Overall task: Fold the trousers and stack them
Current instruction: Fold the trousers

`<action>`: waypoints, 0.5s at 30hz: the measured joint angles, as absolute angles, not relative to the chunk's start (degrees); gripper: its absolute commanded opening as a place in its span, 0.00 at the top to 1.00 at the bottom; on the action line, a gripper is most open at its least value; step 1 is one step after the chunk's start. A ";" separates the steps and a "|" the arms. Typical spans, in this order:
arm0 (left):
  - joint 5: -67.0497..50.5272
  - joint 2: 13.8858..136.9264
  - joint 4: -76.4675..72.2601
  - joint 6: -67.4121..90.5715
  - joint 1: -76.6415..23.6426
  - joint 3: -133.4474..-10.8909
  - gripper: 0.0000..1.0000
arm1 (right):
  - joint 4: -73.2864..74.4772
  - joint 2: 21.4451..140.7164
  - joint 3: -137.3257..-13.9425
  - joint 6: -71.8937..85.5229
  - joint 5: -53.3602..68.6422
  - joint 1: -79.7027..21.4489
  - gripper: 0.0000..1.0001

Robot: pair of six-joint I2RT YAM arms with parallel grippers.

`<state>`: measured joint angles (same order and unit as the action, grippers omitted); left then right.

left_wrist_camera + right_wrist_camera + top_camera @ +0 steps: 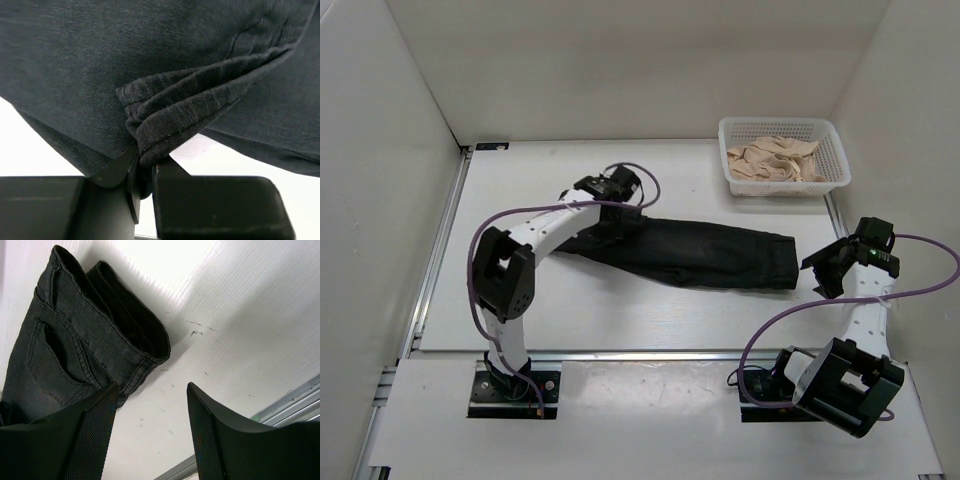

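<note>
The black trousers (705, 255) lie lengthwise across the middle of the table, waistband end to the right. My left gripper (610, 222) is at their left end, shut on a bunched hem of the fabric (165, 125); in the left wrist view the cloth is pinched between the two fingers (146, 172). My right gripper (828, 272) hangs open just right of the waistband end (145, 347), a little off it, with only bare table between its fingers (150, 405). A back pocket (55, 362) shows in the right wrist view.
A white basket (835, 150) holding beige cloth (775, 160) stands at the back right. White walls close in the table on the left, back and right. A metal rail (280, 407) runs along the table edge near the right gripper.
</note>
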<state>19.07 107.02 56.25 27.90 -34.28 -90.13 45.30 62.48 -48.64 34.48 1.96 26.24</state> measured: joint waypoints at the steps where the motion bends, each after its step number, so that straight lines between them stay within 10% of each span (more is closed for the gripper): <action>1: 19.40 107.61 56.38 29.21 -35.48 -89.30 0.90 | 45.28 62.48 -48.64 34.46 2.09 26.24 0.38; 15: 23.18 109.10 54.70 35.38 -39.03 -92.88 0.90 | 45.28 62.48 -48.64 34.46 3.25 26.24 0.38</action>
<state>23.18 109.10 54.70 35.38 -39.03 -92.88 45.28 62.48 -48.64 34.46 3.25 26.24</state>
